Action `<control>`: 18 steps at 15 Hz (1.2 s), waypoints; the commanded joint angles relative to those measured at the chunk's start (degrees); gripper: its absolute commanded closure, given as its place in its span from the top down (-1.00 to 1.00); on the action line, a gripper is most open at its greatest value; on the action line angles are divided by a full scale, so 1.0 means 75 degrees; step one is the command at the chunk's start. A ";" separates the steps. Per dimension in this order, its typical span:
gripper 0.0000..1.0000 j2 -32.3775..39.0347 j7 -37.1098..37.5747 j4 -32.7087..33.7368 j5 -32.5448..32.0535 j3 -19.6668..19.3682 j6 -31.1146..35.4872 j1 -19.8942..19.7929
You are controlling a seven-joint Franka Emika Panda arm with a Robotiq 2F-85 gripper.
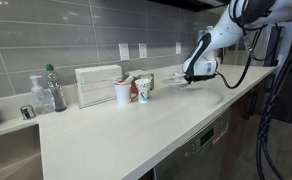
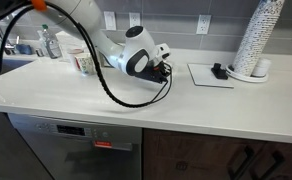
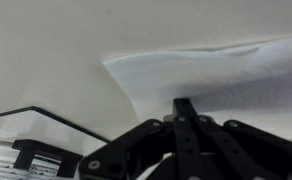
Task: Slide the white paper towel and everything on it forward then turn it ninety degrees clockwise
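The white paper towel (image 3: 211, 68) lies flat on the pale counter and fills the upper right of the wrist view, with one corner pointing left. My gripper (image 3: 185, 104) has its fingers shut together, and the tip rests on or just above the towel's near part. In the exterior views the gripper (image 1: 192, 76) (image 2: 167, 72) is low over the counter and hides most of the towel. A small pale shape (image 1: 176, 76) beside the gripper may be the low white cup. The cup does not show in the wrist view.
A black-edged white mat (image 2: 211, 76) with a tall cup stack (image 2: 258, 38) stands close by. A red-and-white mug, a printed white paper cup, a ribbed white box (image 1: 97, 85) and a bottle (image 1: 52, 88) stand by the wall. The counter's front edge (image 1: 176, 130) is near.
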 commanded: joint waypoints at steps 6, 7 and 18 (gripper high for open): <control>-1.00 -0.0009 0.0429 0.0352 -0.0083 -0.0260 -0.1758 0.0106; -1.00 -0.0049 0.0449 0.0317 -0.0079 -0.0285 -0.1854 0.0110; -1.00 -0.0862 0.0693 -0.1436 0.0149 -0.0211 -0.1098 0.0121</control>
